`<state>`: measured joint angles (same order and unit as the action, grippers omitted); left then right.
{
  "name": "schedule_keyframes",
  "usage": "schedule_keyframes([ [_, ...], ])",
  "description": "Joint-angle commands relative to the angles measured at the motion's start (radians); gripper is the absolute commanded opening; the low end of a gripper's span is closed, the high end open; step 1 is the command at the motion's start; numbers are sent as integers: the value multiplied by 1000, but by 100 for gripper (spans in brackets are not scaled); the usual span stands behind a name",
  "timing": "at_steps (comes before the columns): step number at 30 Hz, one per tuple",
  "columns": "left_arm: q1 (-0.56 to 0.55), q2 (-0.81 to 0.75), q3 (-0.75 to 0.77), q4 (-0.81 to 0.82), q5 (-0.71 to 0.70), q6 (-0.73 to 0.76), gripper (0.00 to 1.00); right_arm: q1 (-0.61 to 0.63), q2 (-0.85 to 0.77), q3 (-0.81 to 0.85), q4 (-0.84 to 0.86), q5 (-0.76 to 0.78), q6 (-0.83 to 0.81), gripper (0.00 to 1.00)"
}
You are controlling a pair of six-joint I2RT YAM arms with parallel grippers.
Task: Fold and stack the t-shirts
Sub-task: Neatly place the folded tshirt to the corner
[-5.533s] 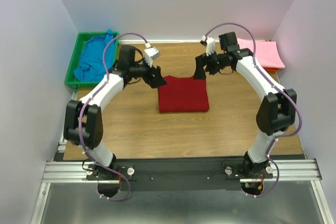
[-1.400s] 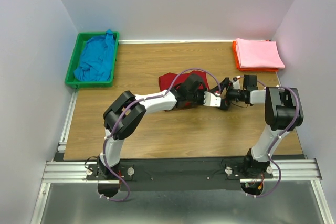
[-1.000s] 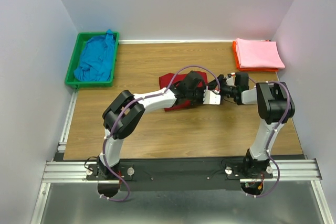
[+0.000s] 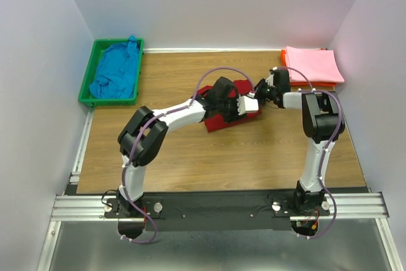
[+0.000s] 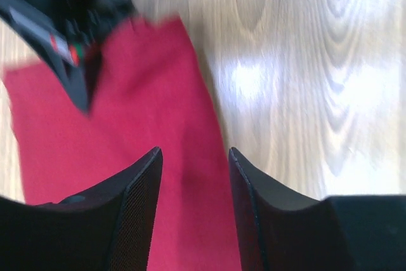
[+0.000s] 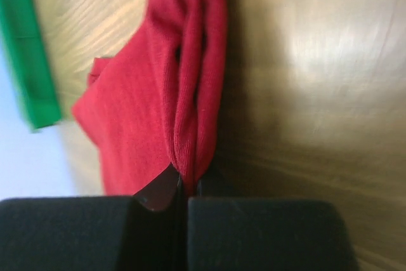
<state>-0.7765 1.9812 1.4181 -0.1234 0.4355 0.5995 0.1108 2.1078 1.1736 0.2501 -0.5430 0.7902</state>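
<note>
Top external view: the dark red t-shirt (image 4: 222, 120) lies folded on the table (image 4: 190, 150), right of the middle and toward the far side, its edges skewed against the table's edges. The left arm reaches across it from the left and hides much of the cloth.

On the left wrist view the left gripper (image 5: 194, 152) hangs over the shirt with its fingers (image 5: 136, 201) spread. Red cloth fills the gap between them, and bare wood lies just to one side (whether the tips press the cloth cannot be told).

On the right wrist view the right gripper (image 6: 185, 185) has its fingers pressed together on a doubled fold at the shirt's edge. The pinched cloth rises as a soft ridge running away from the tips, with bare wood beside it. From above, this gripper meets the shirt at its right edge, just beside the left one.

The blue t-shirt (image 4: 114, 71) lies crumpled in the green bin (image 4: 108, 101) at the far left corner, well apart from both arms. The pink t-shirt (image 4: 312, 65) lies folded flat on the orange tray (image 4: 287, 75) at the far right corner, near the right arm's wrist but apart from the red shirt.
</note>
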Motion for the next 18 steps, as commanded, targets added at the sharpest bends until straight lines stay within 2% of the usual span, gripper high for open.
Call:
schedule_keyframes([
  [1, 17, -117, -47, -64, 69, -96, 57, -19, -52, 150, -326, 147, -345, 0],
  [3, 23, -146, -88, -73, 89, -113, 64, -31, -45, 223, -397, 182, -440, 0],
  [4, 25, -156, -102, -71, 94, -119, 76, -34, -40, 257, -431, 196, -471, 0],
  [5, 26, -165, -131, -67, 94, -132, 81, -39, -34, 330, -490, 215, -502, 0],
  [7, 29, -192, -169, -50, 94, -154, 82, -49, -11, 436, -563, 270, -632, 0],
  [9, 29, -215, -188, -38, 91, -164, 88, -57, 0, 495, -601, 305, -694, 0],
  [15, 31, -229, -209, -39, 66, -190, 89, -86, 41, 705, -704, 408, -880, 1],
  [18, 31, -235, -232, -24, 54, -185, 89, -97, 50, 756, -716, 466, -972, 0],
])
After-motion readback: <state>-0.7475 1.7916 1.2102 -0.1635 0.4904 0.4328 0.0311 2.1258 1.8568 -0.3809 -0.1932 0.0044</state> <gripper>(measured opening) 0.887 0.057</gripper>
